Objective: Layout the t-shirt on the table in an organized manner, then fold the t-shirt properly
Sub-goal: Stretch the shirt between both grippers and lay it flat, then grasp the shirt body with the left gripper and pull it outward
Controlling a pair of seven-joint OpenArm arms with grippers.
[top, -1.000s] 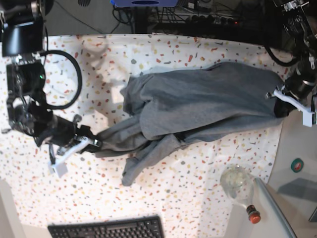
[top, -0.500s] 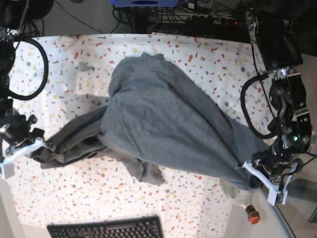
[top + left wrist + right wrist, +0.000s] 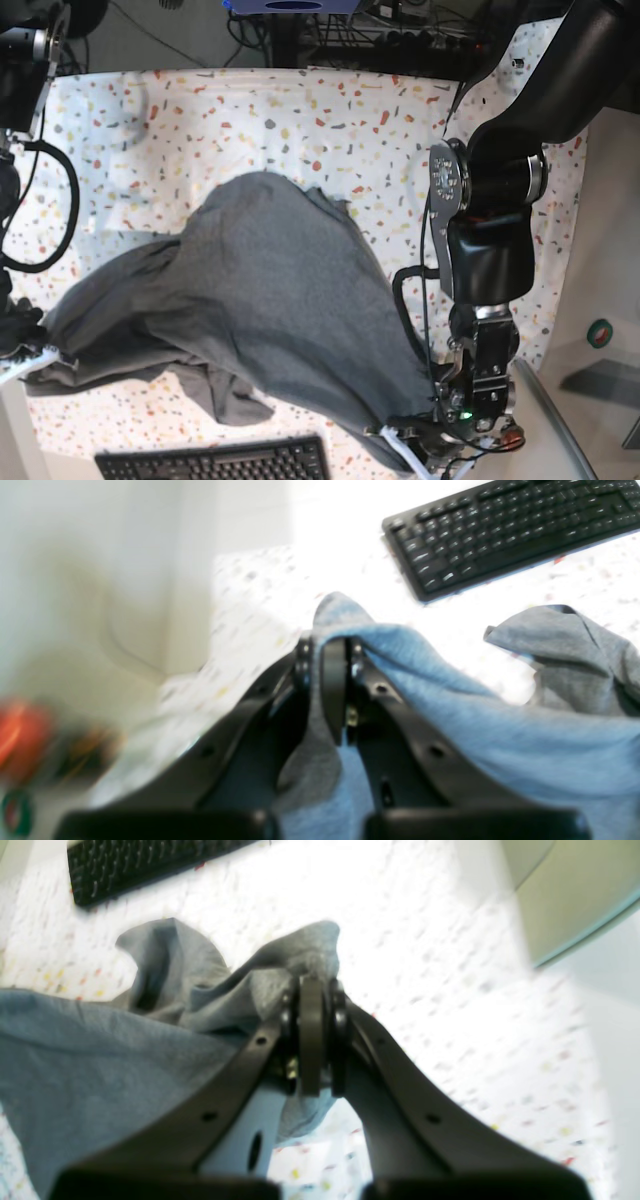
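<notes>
Layout stage is in progress. Both pincers are clamped on fabric: the left pincer (image 3: 327, 652) and right pincer (image 3: 312, 990) each grip an edge of the t-shirt (image 3: 270, 300), which hangs rumpled between them over the tabletop (image 3: 330, 120). Flattening and all folding remain.

1. t-shirt (image 3: 270, 300): plain heather grey, no print.
2. table (image 3: 330, 130): white cloth, red/yellow/grey flecks.
3. keyboard (image 3: 215, 462), just below the t-shirt: black.
4. Gripper fingers (image 3: 312, 1040): black.
</notes>
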